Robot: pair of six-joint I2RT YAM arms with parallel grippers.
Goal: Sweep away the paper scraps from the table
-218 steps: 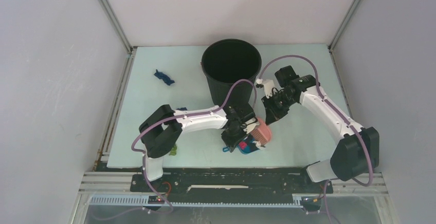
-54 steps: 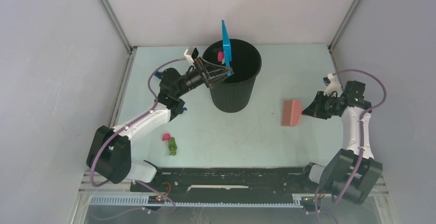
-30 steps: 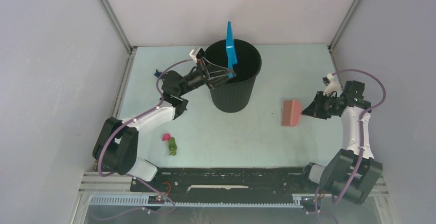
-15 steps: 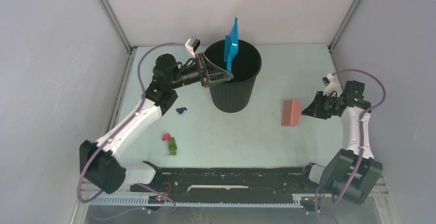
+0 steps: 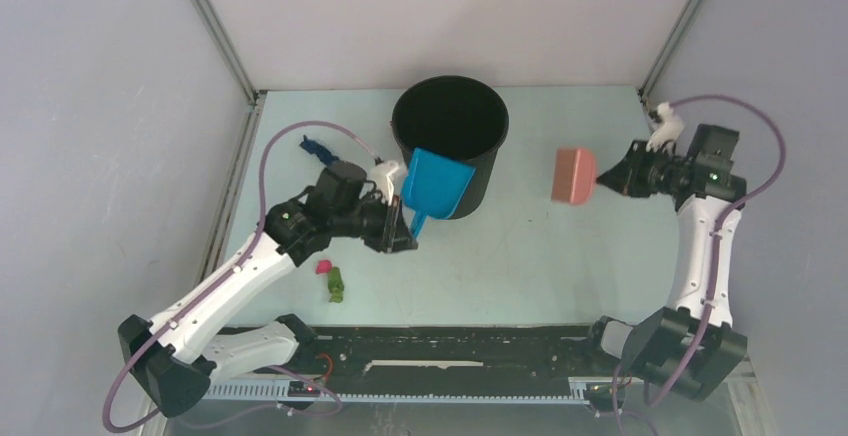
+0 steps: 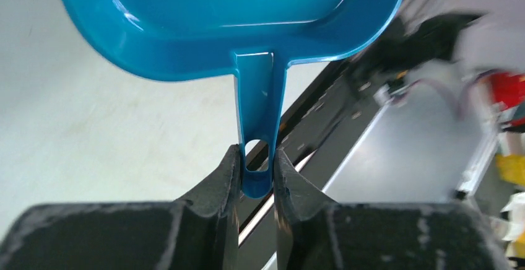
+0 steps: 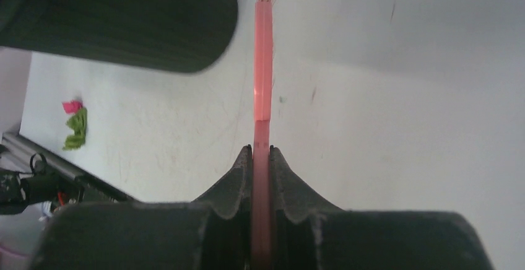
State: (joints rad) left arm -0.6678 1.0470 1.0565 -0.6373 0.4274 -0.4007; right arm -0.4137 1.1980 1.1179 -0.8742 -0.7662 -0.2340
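The white-and-black left arm (image 5: 225, 281) is stretching from the near left corner of the desk toward its middle, wrist pointing rightward. Its black two-finger left gripper (image 5: 405, 228) is pinching the thin handle of a blue plastic dustpan (image 5: 433, 184) between drawn-in fingers (image 6: 226, 171). The white-and-black right arm (image 5: 700, 256) is standing up from the near right corner along the right edge, its wrist bending over to the left, and its black right gripper (image 5: 607, 180) is clamping the flat handle of a pink hand brush (image 5: 573, 175) tightly between both fingers (image 7: 238, 177).
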